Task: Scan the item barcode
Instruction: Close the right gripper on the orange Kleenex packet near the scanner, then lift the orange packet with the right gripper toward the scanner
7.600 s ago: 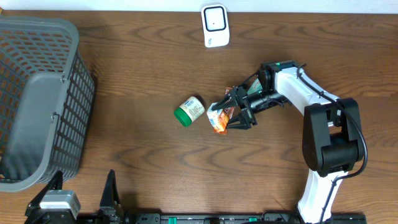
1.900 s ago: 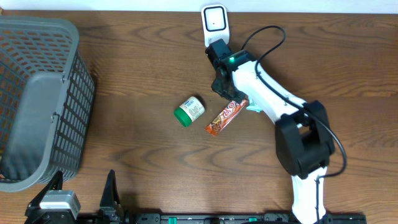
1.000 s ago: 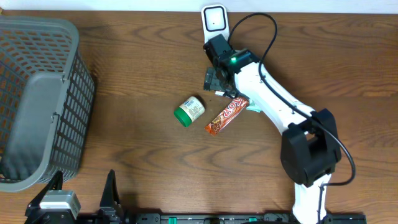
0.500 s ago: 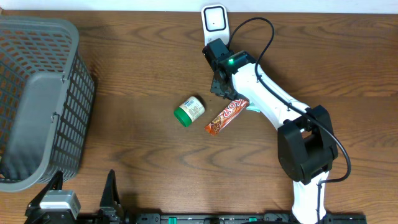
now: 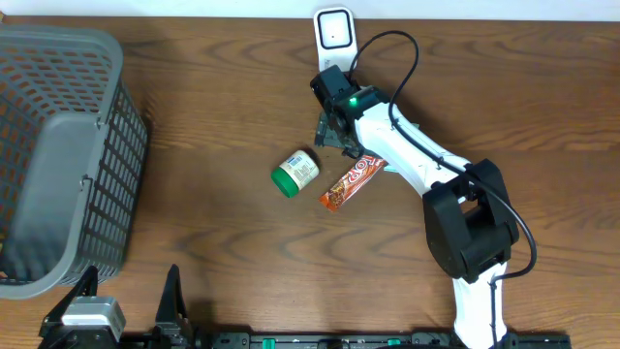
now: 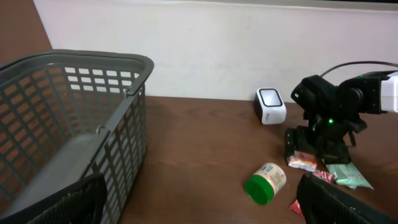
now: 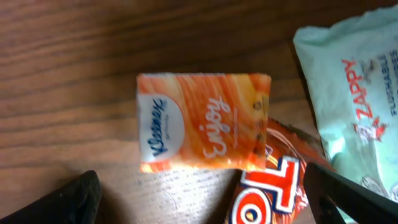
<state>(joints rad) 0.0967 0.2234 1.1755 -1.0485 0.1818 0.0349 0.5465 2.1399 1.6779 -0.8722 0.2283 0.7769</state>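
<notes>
One basket (image 5: 124,92), one scanner (image 5: 335,39), one green-capped jar (image 5: 294,173), one red candy bar (image 5: 353,181), one pale wipes pack (image 7: 354,93). One tissue pack (image 7: 205,121), flat, orange, lettered "Enjoy", lies on the worktop (image 5: 213,242) between scanner and candy bar. The right fingers (image 7: 81,196) are spread either side of it; seconds earlier they pinched it. The left fingers (image 6: 68,202) are spread and empty.

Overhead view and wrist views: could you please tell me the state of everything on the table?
Orange Kleenex tissue pack: flat, label up, unheld.
Orange-red candy bar: flat, unheld.
Pale green wipes packet: flat.
Green-lidded jar: on its side.
Grey plastic basket: upright.
White scanner: standing.
Right gripper: open, over the tissue pack.
Left gripper: open, holding nothing.
</notes>
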